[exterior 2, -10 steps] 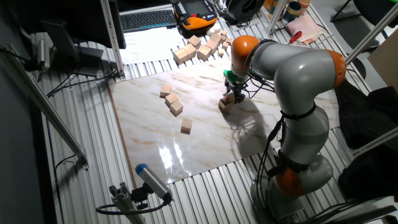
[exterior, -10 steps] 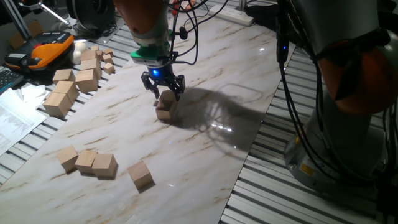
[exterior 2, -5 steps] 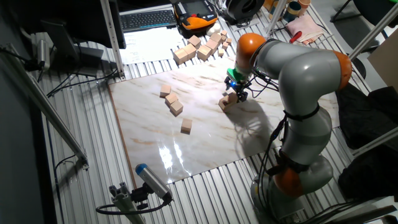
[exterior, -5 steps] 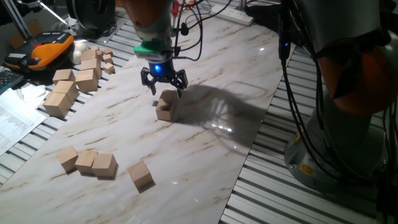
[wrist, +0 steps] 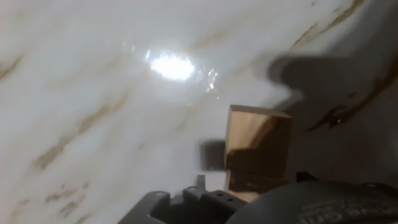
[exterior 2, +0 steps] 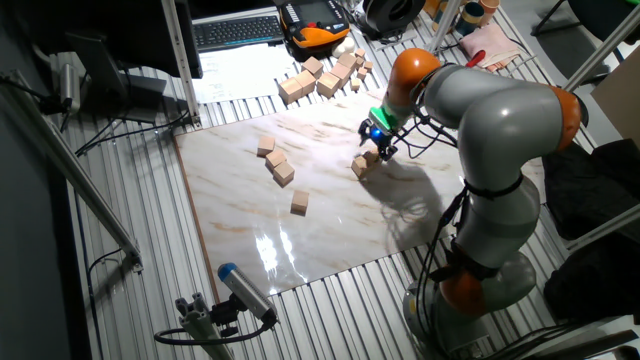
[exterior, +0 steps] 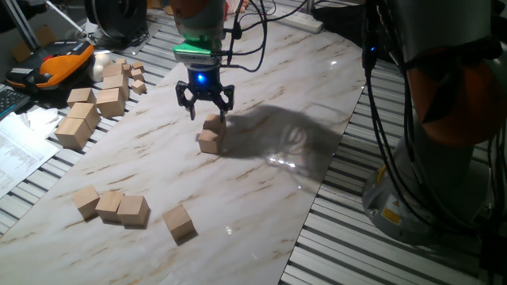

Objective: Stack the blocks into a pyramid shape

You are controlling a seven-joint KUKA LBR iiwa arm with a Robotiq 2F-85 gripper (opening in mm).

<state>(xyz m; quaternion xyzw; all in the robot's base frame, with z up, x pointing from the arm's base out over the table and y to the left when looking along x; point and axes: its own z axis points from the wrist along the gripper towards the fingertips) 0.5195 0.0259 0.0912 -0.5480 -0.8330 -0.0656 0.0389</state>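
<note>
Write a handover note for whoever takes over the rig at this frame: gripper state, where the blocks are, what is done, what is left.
Gripper: open, empty, just above the two blocks side by side near the middle of the marble board.
Blocks: two are side by side there, both on the board. Three lie in a row near the board's front edge, with a single block beside them.
Done: one block placed next to another.
Left: four blocks still to bring over; a pyramid base is begun, so the layout can be built on.
The bigger wooden blocks off the board are not part of the job.
</note>
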